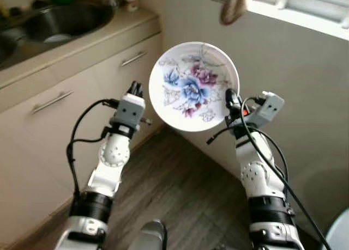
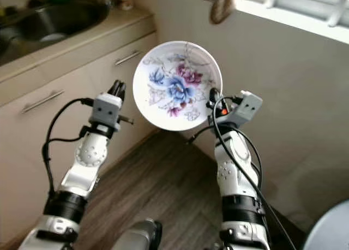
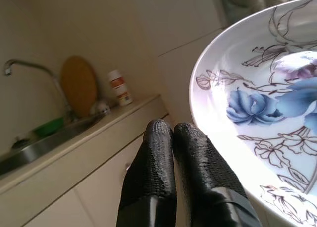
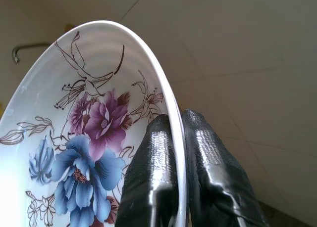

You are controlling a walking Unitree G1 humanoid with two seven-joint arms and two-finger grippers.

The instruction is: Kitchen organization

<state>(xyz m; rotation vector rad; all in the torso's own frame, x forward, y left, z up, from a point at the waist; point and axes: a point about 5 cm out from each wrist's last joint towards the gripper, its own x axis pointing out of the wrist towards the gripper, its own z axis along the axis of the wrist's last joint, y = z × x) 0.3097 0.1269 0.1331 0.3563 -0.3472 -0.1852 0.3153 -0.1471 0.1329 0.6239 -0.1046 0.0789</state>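
Right claw [image 4: 179, 138] clamped on floral plate [image 1: 193, 86] rim; left claw [image 3: 173, 133] closed, empty.

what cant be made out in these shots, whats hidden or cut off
- Back of the plate: it faces away from the head camera, and the right tool, shut on its rim, covers part of the edge.
- Sink contents: cut by the top edge of the eye views, dim.
- Label on the bottle: too small in the left wrist view.
- Hanging cloth: cut off by the top edge.
- Left tool is shut beside the plate; contact unclear.
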